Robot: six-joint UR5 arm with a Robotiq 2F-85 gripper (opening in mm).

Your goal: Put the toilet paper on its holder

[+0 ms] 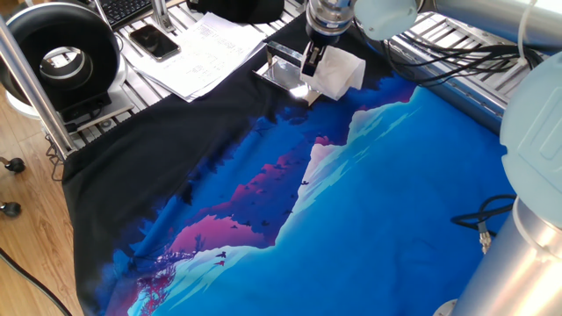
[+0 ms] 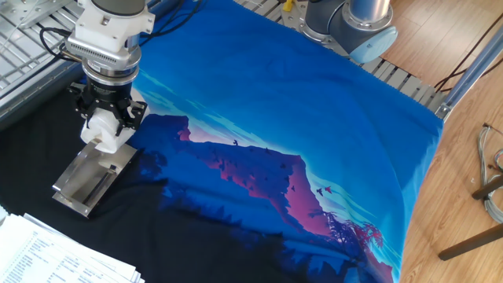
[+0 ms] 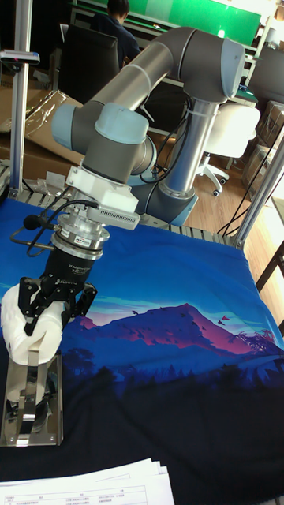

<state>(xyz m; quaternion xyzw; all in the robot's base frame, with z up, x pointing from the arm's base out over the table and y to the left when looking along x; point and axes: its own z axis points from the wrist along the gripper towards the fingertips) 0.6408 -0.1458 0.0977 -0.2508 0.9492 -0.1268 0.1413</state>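
The gripper (image 3: 43, 316) is clenched on the toilet paper (image 3: 31, 327), its black fingers (image 2: 126, 110) pressing into the sides of the white roll, which hangs just above the near end of the holder (image 2: 90, 179). In the tall fixed view the roll covers the top of the shiny plate, and whether it touches the metal cannot be told.

The roll looks light and soft; its tissue dents under the fingers, so a hard squeeze would likely crush the hollow centre that has to slip over the holder's bar. A hold across the outer wall, as here, seems right, with the core left free.

The holder lies on the black part of the mountain-print cloth (image 1: 290, 202), close to the cloth's edge and the slatted table (image 2: 23, 39) beyond. Printed paper sheets (image 1: 198, 53) lie just past it, with a phone (image 1: 154, 41) and a large black round device (image 1: 57, 57) farther off. The blue side of the cloth gives wide open room; toward the sheets the room is tight.
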